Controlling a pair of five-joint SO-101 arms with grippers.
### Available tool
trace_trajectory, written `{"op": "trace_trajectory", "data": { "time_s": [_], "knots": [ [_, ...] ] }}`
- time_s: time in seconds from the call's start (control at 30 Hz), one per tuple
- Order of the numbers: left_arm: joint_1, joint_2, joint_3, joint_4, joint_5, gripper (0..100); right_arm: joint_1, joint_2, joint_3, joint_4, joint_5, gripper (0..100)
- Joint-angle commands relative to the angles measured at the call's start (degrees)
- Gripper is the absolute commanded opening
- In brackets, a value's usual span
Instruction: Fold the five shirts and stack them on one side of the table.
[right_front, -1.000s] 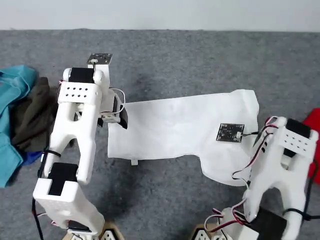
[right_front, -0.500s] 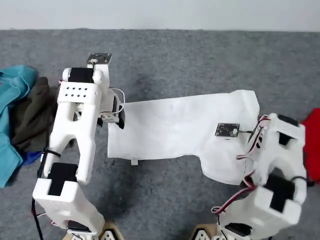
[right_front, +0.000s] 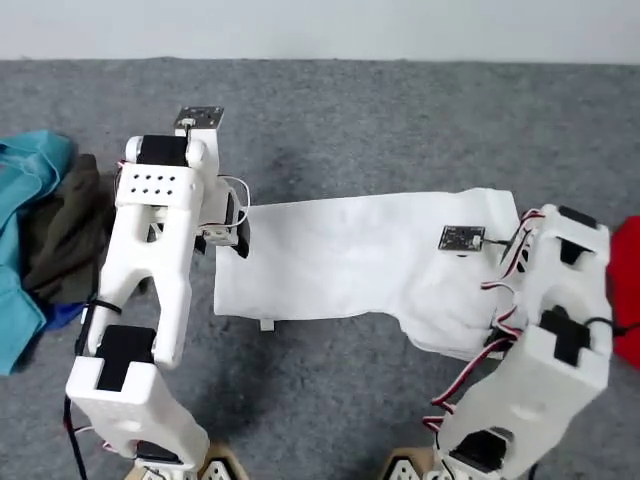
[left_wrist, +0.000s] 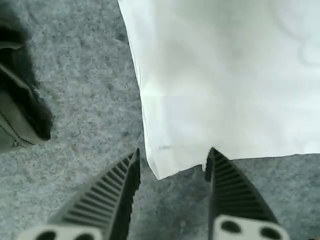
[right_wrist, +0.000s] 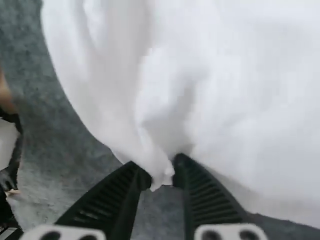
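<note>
A white shirt (right_front: 350, 255) lies spread across the middle of the grey table. My left gripper (left_wrist: 172, 162) stands open over the shirt's left corner (left_wrist: 160, 167), a finger on either side of it. In the high view that gripper (right_front: 235, 235) is at the shirt's left edge. My right gripper (right_wrist: 161, 179) is shut on a bunched fold of the white shirt (right_wrist: 200, 90) at its right end, and the cloth there is pulled up into ridges. The right arm (right_front: 545, 320) covers that end in the high view.
A pile of other shirts, teal (right_front: 25, 200) and dark olive (right_front: 65, 230), lies at the table's left edge. A red shirt (right_front: 625, 290) shows at the right edge. Dark cloth (left_wrist: 20, 110) lies near the left gripper. Bare grey table stretches behind the white shirt.
The right arm has come down onto the right end of the shirt and bunched the cloth there. The left arm has kept still.
</note>
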Motion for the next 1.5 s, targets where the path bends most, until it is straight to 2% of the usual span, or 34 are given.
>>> {"op": "trace_trajectory", "data": {
  "time_s": [0.0,0.17,0.53,0.6,0.73,0.93,1.13,1.27,1.33,1.47],
  "knots": [
    [0.53,-3.25,-0.31,1.67,0.53,20,-0.31,1.98,-3.43,1.63,-0.79,3.2],
    [0.53,-3.25,-0.31,1.67,0.53,20,-0.48,2.33,-7.82,2.86,-5.45,0.9],
    [0.53,-3.25,-0.04,1.67,0.53,20,-3.12,2.33,-22.33,13.58,-5.98,0.9],
    [0.53,-3.25,-0.04,1.67,0.53,20,-4.53,2.86,-24.53,12.97,-8.97,0.9],
    [0.53,-3.25,-0.04,1.67,0.53,20,-7.96,2.95,-25.93,5.76,-16.0,0.9],
    [0.53,-3.25,-0.04,1.67,0.53,20,-10.77,2.95,-25.93,-7.87,-22.51,0.9],
    [0.53,-3.25,-0.04,1.67,0.53,20,-10.68,3.03,-25.93,-17.01,-25.41,0.9],
    [0.53,-3.25,-0.04,1.67,0.53,20,-10.15,3.03,-25.85,-18.15,-25.41,1.7],
    [0.53,-3.25,-0.04,1.67,0.53,20,-10.15,2.95,-26.02,-17.54,-25.49,5.9],
    [0.62,-3.25,-0.04,1.67,0.53,20,-10.07,2.77,-26.02,-16.84,-25.76,22.2]
  ]
}}
